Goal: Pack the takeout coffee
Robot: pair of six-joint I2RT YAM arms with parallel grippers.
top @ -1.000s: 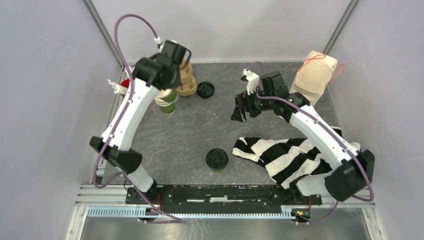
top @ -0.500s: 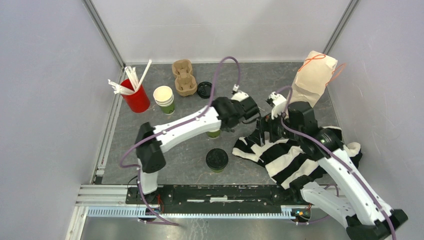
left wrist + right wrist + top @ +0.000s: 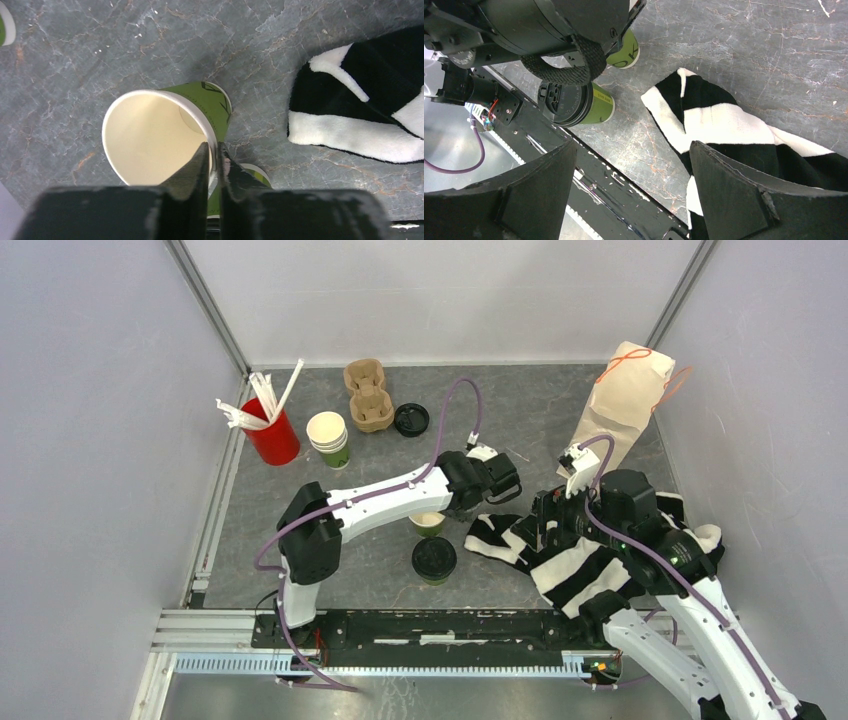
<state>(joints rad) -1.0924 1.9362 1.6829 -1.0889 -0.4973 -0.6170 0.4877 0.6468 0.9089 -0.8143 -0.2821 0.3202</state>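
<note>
Top external view: looks down on a grey marbled worktop with white walls around it. Shows an open green cup upright near the middle, cream inside and empty. Shows a lidded green cup just in front of it, toward the arm bases, with a black lid seated on top and the contents hidden.

At the far left, shows a red cup holding white straws. Beside that, a short stack of paper cups, the top one cream inside and empty. Then a brown pulp carrier with both wells empty, and a loose black lid lying flat just right of the carrier. In the far right corner, a brown paper bag standing upright, its inside not visible. At the near right, a black-and-white striped cloth in a heap.

Left wrist view: shows the left end effector astride the open cup's rim. One finger sits inside the cup, the other outside, with only a narrow slit between them. Cannot tell whether the two press the cup wall.

Right wrist view: shows the right end effector with its fingers spread wide apart, clamped on nothing. Hovers over bare worktop and the edge of the striped cloth, with the lidded cup beyond its left finger.
</note>
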